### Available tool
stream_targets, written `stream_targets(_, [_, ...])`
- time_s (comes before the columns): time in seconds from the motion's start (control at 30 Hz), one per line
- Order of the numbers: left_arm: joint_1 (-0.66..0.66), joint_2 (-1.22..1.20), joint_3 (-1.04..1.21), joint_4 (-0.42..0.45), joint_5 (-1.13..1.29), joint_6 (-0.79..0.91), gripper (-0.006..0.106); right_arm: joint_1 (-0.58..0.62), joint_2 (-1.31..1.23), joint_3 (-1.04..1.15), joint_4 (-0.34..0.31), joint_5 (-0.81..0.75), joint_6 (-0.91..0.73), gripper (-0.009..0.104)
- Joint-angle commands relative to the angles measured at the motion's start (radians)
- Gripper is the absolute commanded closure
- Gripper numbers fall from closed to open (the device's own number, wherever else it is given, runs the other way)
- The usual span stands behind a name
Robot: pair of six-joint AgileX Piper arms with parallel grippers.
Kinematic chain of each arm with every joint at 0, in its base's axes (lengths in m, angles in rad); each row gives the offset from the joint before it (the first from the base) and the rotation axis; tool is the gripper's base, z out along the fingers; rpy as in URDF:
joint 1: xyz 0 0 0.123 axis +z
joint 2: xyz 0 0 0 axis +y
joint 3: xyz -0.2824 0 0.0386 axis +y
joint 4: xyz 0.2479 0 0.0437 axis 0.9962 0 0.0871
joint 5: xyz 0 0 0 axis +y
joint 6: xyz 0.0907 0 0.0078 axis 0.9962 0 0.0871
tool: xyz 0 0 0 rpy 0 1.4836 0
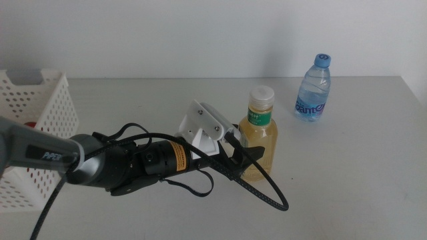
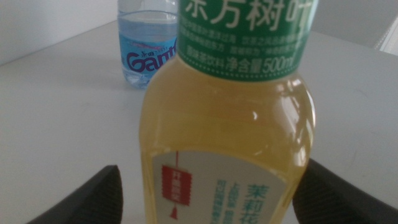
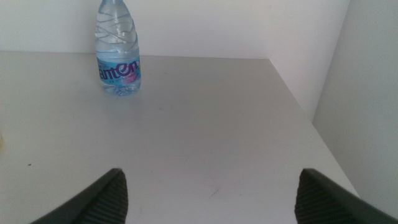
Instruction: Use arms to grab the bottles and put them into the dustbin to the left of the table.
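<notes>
The yellow-liquid bottle (image 1: 259, 137), with white cap and green label, stands upright mid-table. My left gripper (image 1: 245, 159) has come in from the left and is open, with one jaw on each side of the bottle's lower body. In the left wrist view the bottle (image 2: 230, 118) fills the space between the jaws with a small gap on the left side only. The blue-capped water bottle (image 1: 313, 90) stands upright at the far right, also in the left wrist view (image 2: 146, 50) and the right wrist view (image 3: 118, 56). My right gripper (image 3: 208, 186) is open and empty, out of the middle view.
The white perforated dustbin (image 1: 47, 110) stands at the table's left edge, with a bit of red showing inside it. The left arm's black cable (image 1: 263, 190) loops over the grey table (image 1: 133, 100) in front of the yellow bottle. The table's right edge (image 3: 305, 112) lies near the water bottle.
</notes>
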Motion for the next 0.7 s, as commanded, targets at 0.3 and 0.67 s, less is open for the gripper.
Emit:
stream_targets(0.3, [-0.018, 0.068, -0.168, 0.019, -0.073, -0.072, 0.008, -0.004, -0.021, -0.010, -0.005, -0.073, -0.012, 0.025])
stream_targets(0.67, [-0.047, 0.146, -0.260, 0.011, -0.078, -0.075, 0.008, -0.004, -0.021, -0.010, -0.005, -0.073, -0.012, 0.025])
